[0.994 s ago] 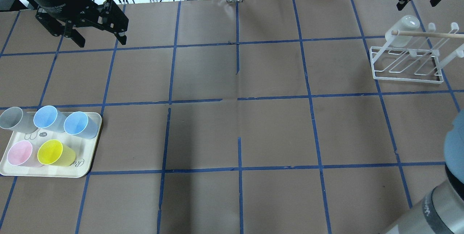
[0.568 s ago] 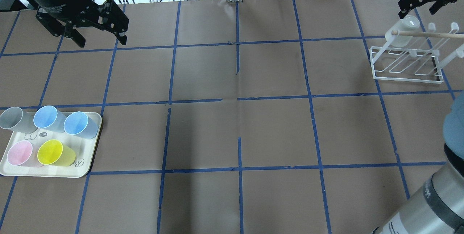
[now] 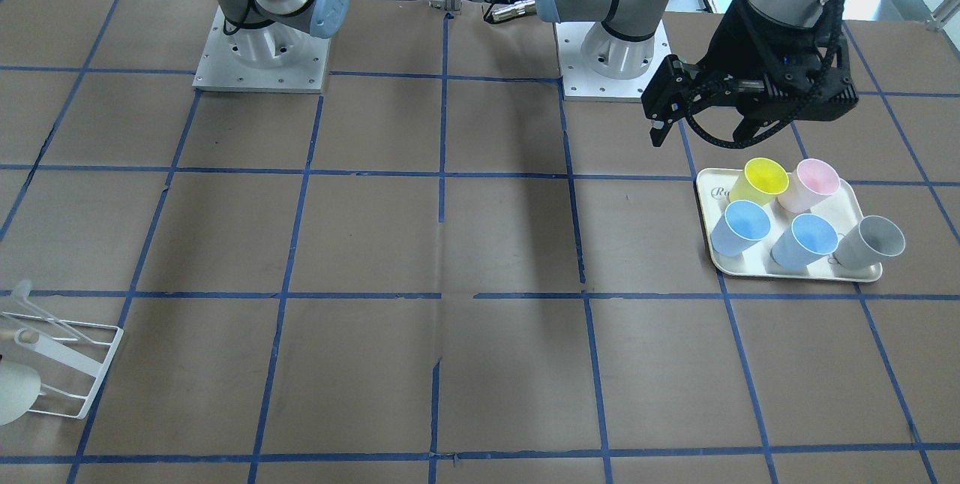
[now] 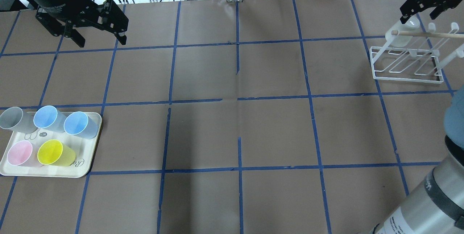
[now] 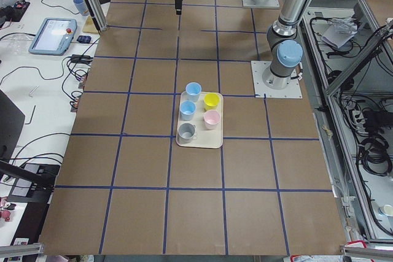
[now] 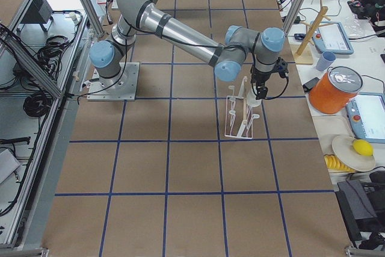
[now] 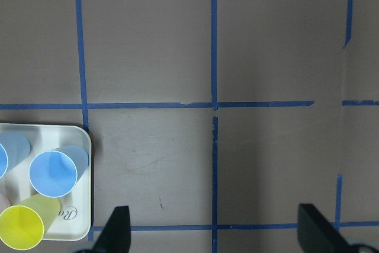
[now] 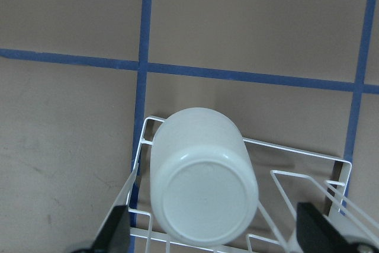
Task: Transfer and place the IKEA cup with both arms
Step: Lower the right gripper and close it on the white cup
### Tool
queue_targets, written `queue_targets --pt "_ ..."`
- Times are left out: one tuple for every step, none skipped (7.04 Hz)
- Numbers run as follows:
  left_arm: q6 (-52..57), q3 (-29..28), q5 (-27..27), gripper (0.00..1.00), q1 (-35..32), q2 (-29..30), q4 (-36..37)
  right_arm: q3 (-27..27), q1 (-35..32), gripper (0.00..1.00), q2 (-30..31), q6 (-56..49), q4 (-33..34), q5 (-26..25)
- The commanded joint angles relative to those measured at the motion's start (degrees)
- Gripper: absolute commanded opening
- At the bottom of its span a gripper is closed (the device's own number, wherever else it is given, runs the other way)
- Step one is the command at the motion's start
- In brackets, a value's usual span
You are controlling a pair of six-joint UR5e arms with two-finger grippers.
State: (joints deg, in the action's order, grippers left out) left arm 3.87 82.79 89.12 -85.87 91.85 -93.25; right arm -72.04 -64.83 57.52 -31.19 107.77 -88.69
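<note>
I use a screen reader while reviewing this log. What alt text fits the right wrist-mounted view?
A white IKEA cup sits on a white wire rack, its closed base facing the camera, between the wide-open jaws of the right gripper, which do not touch it. Below lies the brown table marked with blue tape lines.

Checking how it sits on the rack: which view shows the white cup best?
Right wrist-mounted: the white cup is large, bottom up on the wire rack. Overhead shows it small by the right gripper; front-facing crops it at the edge.

Matt, seemingly plastic IKEA cup (image 8: 201, 176)
</note>
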Motion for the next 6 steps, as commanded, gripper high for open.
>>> queue_targets --pt "0.0 0.0 0.0 1.0 0.0 0.0 0.0 0.0 -0.2 1.0 -0.4 0.3 -0.1 0.0" --pt "0.0 0.0 0.0 1.0 0.0 0.0 0.0 0.0 -0.3 1.0 -0.4 0.2 -0.1 0.1" --pt "0.0 0.0 0.1 1.0 0.0 0.0 0.0 0.0 -0.4 0.83 -0.3 0.2 -0.2 0.0" --pt "0.0 0.0 0.1 1.0 0.0 0.0 0.0 0.0 -0.5 0.83 -0.3 0.3 -0.2 0.0" --pt "0.0 0.0 0.1 1.0 0.0 0.0 0.0 0.0 -0.6 0.83 -0.3 0.3 -0.1 0.0" --pt "0.0 0.0 0.1 1.0 0.0 0.0 0.0 0.0 -0.6 0.83 -0.6 0.3 0.0 -0.1"
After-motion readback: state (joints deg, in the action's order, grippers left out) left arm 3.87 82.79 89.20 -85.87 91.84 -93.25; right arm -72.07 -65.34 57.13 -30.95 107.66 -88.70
